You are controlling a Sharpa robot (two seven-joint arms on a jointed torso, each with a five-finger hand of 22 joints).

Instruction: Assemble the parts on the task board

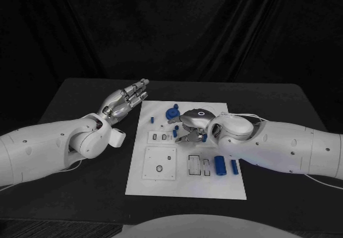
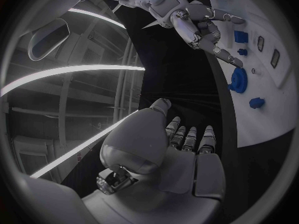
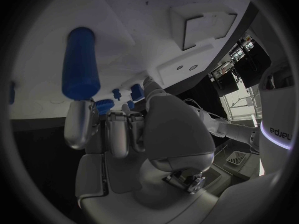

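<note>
The white task board (image 1: pixel 187 184) lies in the middle of the black table. My right hand (image 1: pixel 192 125) hangs over its upper middle with its fingers (image 1: pixel 187 138) pointing down and apart. In the right wrist view one fingertip (image 3: pixel 81 119) meets the end of a blue cylinder (image 3: pixel 81 62) on the board (image 3: pixel 124 25); no grip shows. A blue gear (image 1: pixel 172 113) sits just left of that hand, and small blue pieces (image 1: pixel 176 133) lie beside the fingers. My left hand (image 1: pixel 126 100) floats off the board's far left corner, fingers straight, holding nothing.
Two blue cylinders (image 1: pixel 220 164) lie at the board's right edge beside my right forearm. Recessed slots (image 1: pixel 199 165) and a rectangular pocket (image 1: pixel 159 163) take up the near half. A thin blue peg (image 1: pixel 152 119) stands near the left edge. Bare black table (image 1: pixel 85 198) surrounds the board.
</note>
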